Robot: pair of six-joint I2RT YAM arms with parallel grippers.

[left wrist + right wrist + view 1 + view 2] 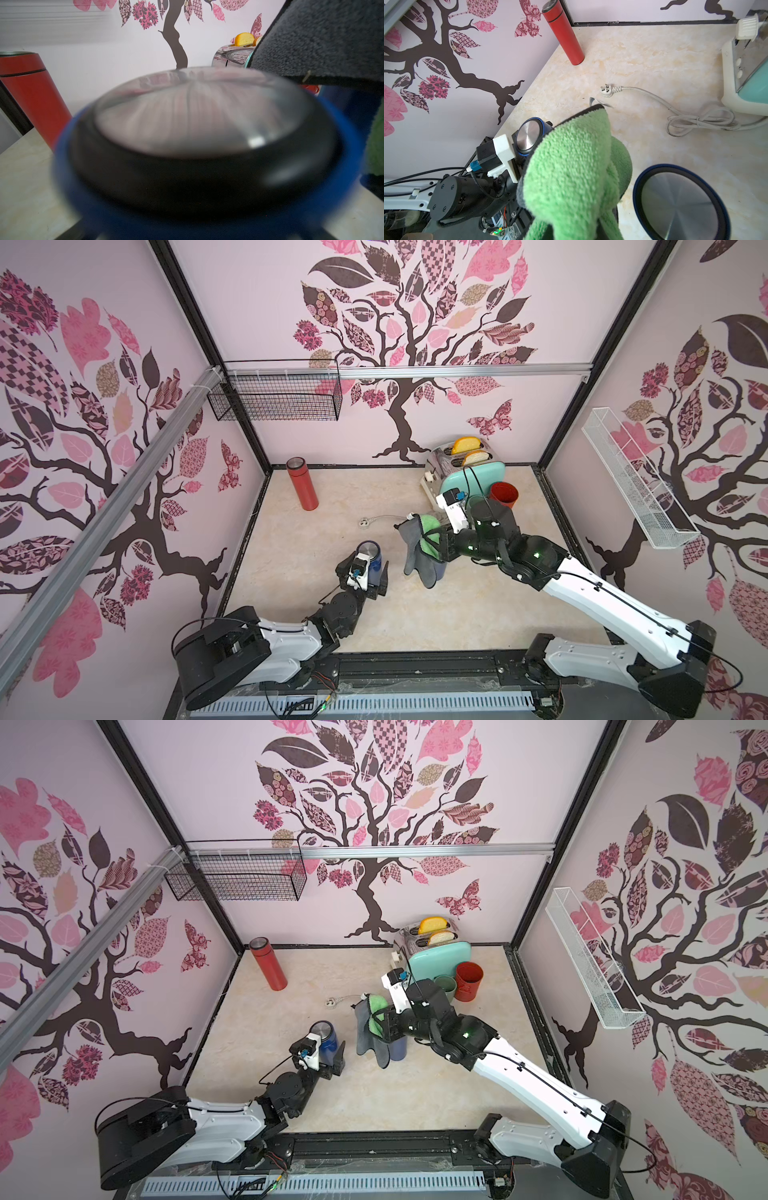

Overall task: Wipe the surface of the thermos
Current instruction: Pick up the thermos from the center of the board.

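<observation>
Left gripper (368, 572) at the near left of the table (415, 622). Straddles the blue thermos (372, 558) with jaws spread wide, one on each side of its body; cannot tell whether the pads press it. Thermos upright on the table, steel lid (193, 108) up, close enough to fill the left wrist view. Just right of it, across a strip of bare table, right gripper (434, 545) clamped shut on a cloth (411, 556), grey on one face and green on the other, hanging in folds between the two arms. Behind those folds, a second blue thermos (439, 574), upright under the right wrist, just beside the hanging cloth; cannot tell whether touching. Farther back, mid-table, a white plug (365, 523) lying loose. Beyond the right arm, a red cup (504, 494) and a green cup (444, 983) beside a mint toaster (473, 479) holding two bread slices (467, 445). Far left corner: a red thermos (302, 486), upright, well apart from both grippers. On the walls, a black wire basket (276, 400) at far left and a white wire basket (633, 477) at right.
</observation>
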